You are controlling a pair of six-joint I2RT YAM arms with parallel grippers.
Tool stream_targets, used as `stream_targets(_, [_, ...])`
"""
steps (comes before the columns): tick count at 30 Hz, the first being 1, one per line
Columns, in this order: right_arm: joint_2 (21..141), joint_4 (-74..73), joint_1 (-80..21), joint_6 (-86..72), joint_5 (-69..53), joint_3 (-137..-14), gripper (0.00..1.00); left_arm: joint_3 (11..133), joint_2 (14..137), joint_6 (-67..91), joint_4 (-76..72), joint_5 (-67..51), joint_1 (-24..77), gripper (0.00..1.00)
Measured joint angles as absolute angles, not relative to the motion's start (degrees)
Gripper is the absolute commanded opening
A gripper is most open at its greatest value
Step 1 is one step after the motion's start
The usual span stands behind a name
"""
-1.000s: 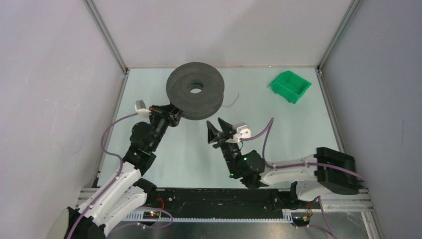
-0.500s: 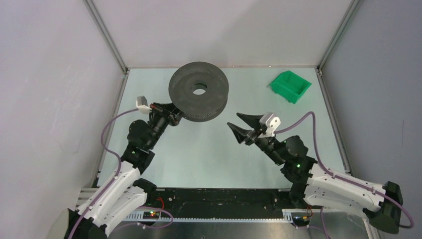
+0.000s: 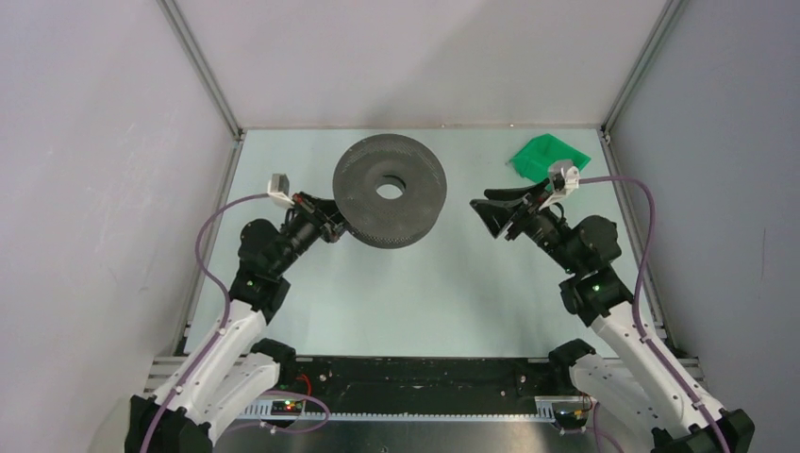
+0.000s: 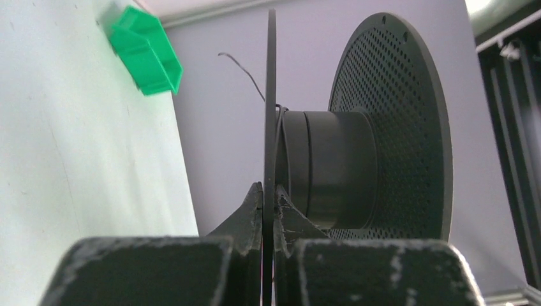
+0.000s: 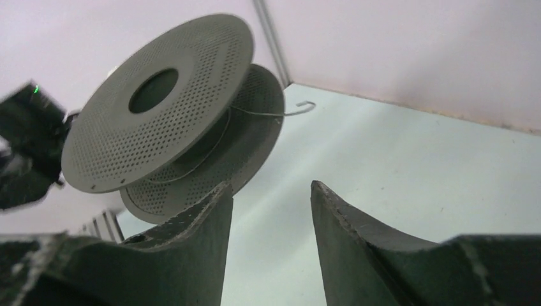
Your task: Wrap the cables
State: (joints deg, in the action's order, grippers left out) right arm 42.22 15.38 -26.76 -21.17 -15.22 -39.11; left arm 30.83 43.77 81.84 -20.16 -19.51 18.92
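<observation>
Mid-wrap, seemingly: left gripper [image 4: 268, 197] clenched on a disc rim of the raised spool [image 3: 377, 222], cables [image 5: 255, 113] partly round its hub with a curled tail poking out, right gripper [image 5: 271, 185] spread empty nearby, needing next to catch that tail.

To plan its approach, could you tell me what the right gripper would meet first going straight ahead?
Probably the spool, at its rim facing the right gripper; the cable sticking out may come first, depth unclear.
</observation>
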Motion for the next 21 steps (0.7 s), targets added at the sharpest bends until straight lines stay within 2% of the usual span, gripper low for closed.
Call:
stream_targets(3, [43.81, 16.16, -22.41, -17.37, -26.04, -39.55, 0.57, 32.47, 46.30, 81.17, -20.01, -25.67, 18.46, 0.00])
stream_targets(6, [45.54, 14.81, -19.97, -5.34, -35.09, -39.57, 0.58, 33.76, 48.21, 80.68, -20.01, -31.88, 18.44, 0.00])
stream_targets(12, [48.56, 16.43, -14.06, 12.10, -50.35, -39.57, 0.52, 37.15, 50.26, 79.44, -20.14, -42.85, 18.44, 0.00])
stream_targets(16, [49.12, 17.10, -11.53, 20.75, -57.93, -39.57, 0.51, 38.87, 51.20, 78.94, -20.69, -47.86, 18.44, 0.00])
stream_targets(21, [49.50, 16.97, -11.60, 27.88, -61.60, -39.57, 0.51, 39.09, 51.66, 78.41, -20.78, -50.11, 18.44, 0.00])
